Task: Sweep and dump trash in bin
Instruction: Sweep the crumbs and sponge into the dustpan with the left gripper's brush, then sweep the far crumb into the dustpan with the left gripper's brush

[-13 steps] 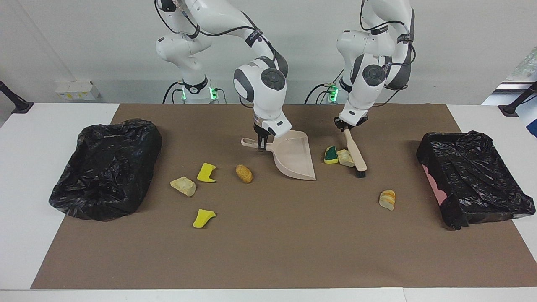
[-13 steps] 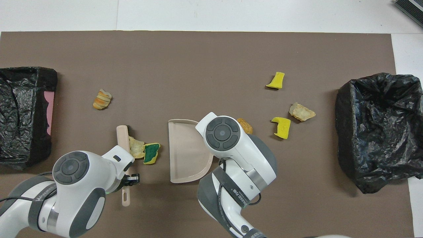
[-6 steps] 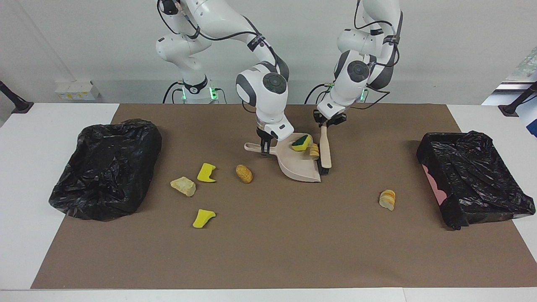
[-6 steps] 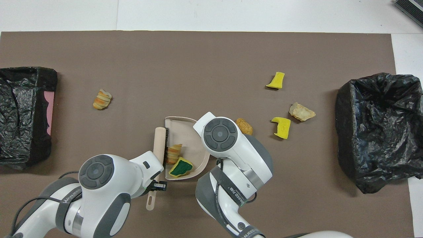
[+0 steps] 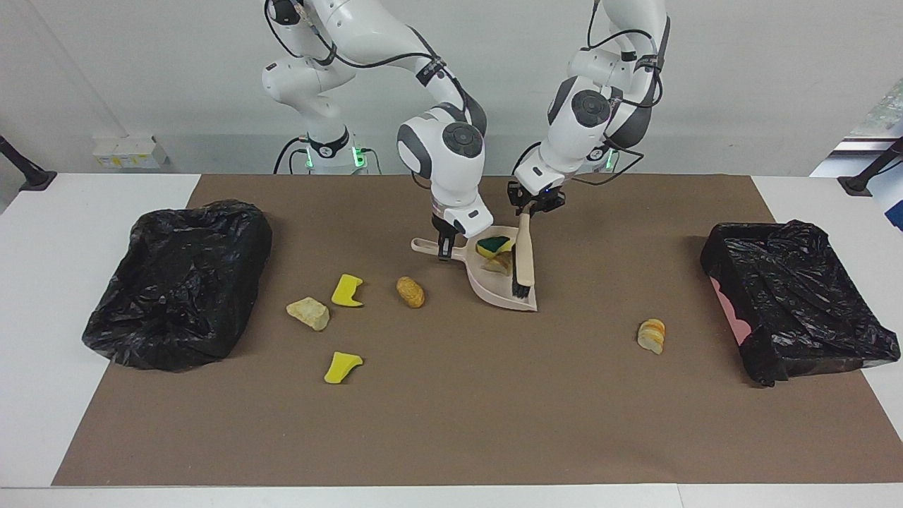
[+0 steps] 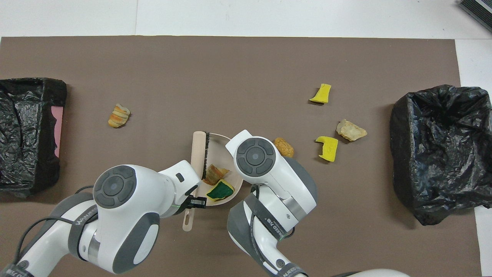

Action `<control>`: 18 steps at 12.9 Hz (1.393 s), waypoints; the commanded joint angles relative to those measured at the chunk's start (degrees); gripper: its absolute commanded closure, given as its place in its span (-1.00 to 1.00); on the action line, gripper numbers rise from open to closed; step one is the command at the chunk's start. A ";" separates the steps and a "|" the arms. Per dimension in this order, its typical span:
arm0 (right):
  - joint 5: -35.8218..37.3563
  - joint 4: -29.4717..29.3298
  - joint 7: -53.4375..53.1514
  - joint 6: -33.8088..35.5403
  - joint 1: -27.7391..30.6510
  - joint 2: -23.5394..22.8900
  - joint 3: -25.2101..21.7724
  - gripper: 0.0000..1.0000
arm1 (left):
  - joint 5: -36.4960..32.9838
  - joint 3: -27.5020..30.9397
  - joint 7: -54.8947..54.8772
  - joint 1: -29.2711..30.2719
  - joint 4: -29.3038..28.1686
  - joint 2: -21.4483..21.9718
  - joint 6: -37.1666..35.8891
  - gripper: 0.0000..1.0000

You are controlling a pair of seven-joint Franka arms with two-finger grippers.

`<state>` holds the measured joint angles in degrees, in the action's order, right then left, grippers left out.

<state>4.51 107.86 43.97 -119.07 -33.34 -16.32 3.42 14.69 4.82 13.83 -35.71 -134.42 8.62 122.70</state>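
My right gripper (image 5: 443, 248) is shut on the handle of the beige dustpan (image 5: 509, 299), which rests on the mat mid-table. In the pan lie two pieces of trash, a green-topped yellow sponge (image 5: 494, 245) (image 6: 220, 190) and a golden-brown chunk (image 5: 499, 264) (image 6: 215, 174). My left gripper (image 5: 525, 210) (image 6: 194, 202) is shut on the handle of the beige brush (image 5: 524, 257) (image 6: 198, 150), whose bristles stand in the pan's mouth against the chunk. In the overhead view the right arm hides its own gripper.
Loose trash toward the right arm's end: a brown lump (image 5: 410, 291), two yellow pieces (image 5: 347, 290) (image 5: 342, 367), a pale chunk (image 5: 308, 312). A striped lump (image 5: 651, 336) lies toward the left arm's end. Black-bagged bins (image 5: 176, 282) (image 5: 797, 296) stand at both ends.
The left gripper swept the brush toward the right arm's end, pushing the green-topped sponge and the golden-brown chunk off the mat into the dustpan. The dustpan shifted slightly.
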 commanded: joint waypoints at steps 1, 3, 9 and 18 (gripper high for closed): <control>1.55 -0.63 -1.96 0.76 0.30 -0.65 0.18 1.00 | -4.19 0.27 -1.96 7.12 2.92 -2.55 -1.33 1.00; 1.91 -1.07 -2.05 1.99 0.30 -0.65 0.18 1.00 | -7.21 0.27 -4.07 13.70 8.36 -6.49 -1.76 1.00; 2.08 -1.33 -2.40 3.93 0.21 -0.56 0.09 1.00 | -12.47 0.27 -21.96 28.92 22.00 -16.69 -4.05 1.00; 5.95 -3.53 -2.49 10.61 -1.29 -0.47 0.27 1.00 | -22.69 0.01 -36.25 30.19 16.76 -15.93 -10.81 1.00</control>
<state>8.78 104.80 43.10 -109.71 -34.44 -16.39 3.42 -6.62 4.78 -22.26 -3.13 -114.03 -10.66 113.71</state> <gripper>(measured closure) 0.683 0.736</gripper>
